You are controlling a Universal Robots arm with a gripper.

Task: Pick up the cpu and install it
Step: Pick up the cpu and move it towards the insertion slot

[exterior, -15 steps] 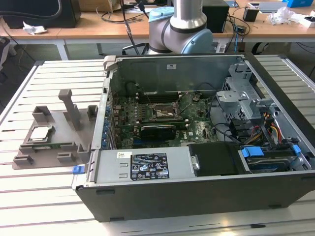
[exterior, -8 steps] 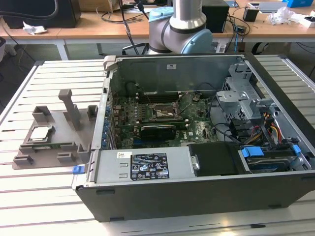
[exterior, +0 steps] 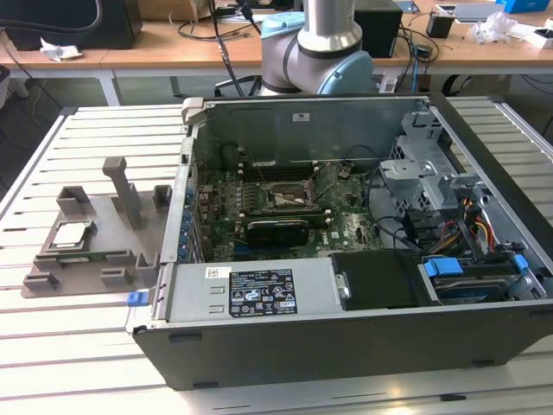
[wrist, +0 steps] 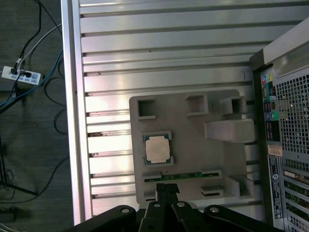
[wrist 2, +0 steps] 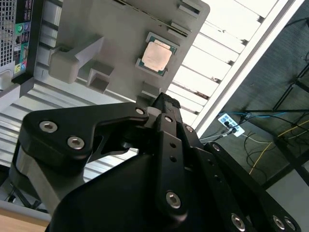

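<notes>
1. The grey plastic fixture tray [exterior: 108, 216] lay on the slatted aluminium table [exterior: 69, 346], just beside the case on the exterior view's left; it appeared in both wrist views [wrist 2: 120, 29] [wrist: 193, 130]
2. One small flat square cpu [exterior: 71, 233] with a silver-grey metal lid sat flat in a square recess of the tray, seen in both wrist views [wrist 2: 157, 54] [wrist: 157, 148]
3. One thin green strip [wrist: 183, 175] lay in a slot of the same tray, near the cpu
4. One dark grey open computer case [exterior: 346, 346] held a green motherboard, with one black-framed square socket [exterior: 289, 197] near its middle
5. The black two-fingered gripper [wrist: 165, 188] had its fingers pressed together with nothing between them; in both wrist views [wrist 2: 164, 101] its tips appeared near the tray's edge, apart from the cpu
6. One silver and pale blue robot arm [exterior: 320, 43] rose behind the case
</notes>
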